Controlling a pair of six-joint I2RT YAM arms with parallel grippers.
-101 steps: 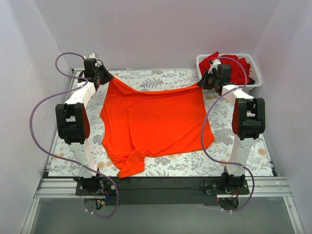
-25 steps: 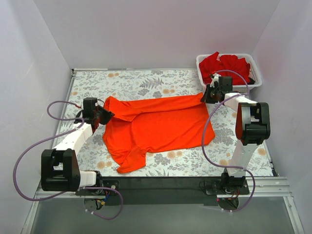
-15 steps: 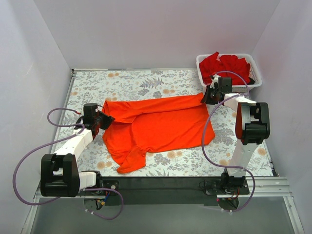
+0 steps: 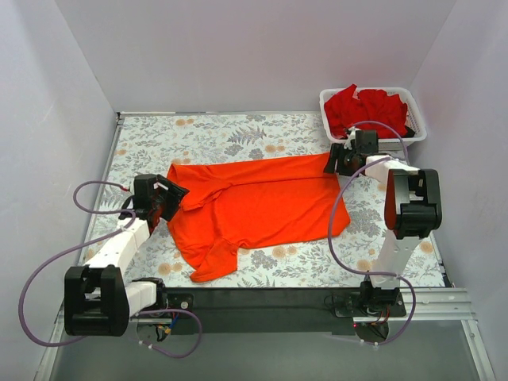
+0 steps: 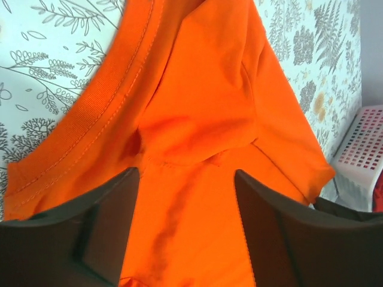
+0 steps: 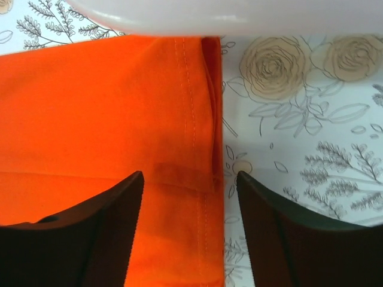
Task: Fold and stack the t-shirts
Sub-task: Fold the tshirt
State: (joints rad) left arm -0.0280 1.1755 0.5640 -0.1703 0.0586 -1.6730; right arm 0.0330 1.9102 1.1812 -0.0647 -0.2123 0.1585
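Observation:
A bright orange-red t-shirt [image 4: 258,202] lies spread on the floral table, its far part folded over toward the near side. My left gripper [image 4: 168,195] stands open at the shirt's left corner, the orange cloth [image 5: 197,119] lying loose between its dark fingers [image 5: 105,227]. My right gripper [image 4: 336,159] stands open over the shirt's far right corner, where the hemmed edge [image 6: 200,119] lies flat between its fingers [image 6: 281,239]. Deeper red t-shirts [image 4: 367,107] are heaped in the basket.
A white mesh basket [image 4: 413,131] stands at the far right corner, its side visible in the left wrist view as the basket [image 5: 362,155]. The table [image 4: 222,131] carries a floral cloth. Grey walls close in on three sides.
Both grippers have opened and let go of the shirt's corners. The left arm drew back toward the near left; the folded shirt now rests flat on the table.

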